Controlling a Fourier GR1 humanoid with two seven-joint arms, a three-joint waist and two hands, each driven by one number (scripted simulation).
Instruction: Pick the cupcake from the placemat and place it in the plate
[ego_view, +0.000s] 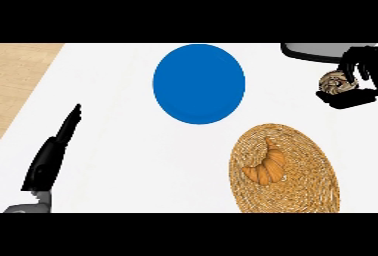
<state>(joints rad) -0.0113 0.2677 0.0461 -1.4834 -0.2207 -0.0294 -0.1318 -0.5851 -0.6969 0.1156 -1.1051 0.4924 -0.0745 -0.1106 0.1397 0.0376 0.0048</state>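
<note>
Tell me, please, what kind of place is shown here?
Probably a kitchen or dining counter: a white top carries a blue plate and a woven round placemat with a croissant on it. The right hand holds a cupcake in its fingers.

White counter (111, 125): plate (198, 83), placemat (310, 175).

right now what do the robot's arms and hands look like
Both hands are matte black. The left hand is a long, slim black shape tapering to pointed fingers, joined to a grey forearm at the lower edge. The right hand is black too, with blocky fingers, on a grey forearm. No cables, markings or sleeves show.
</note>
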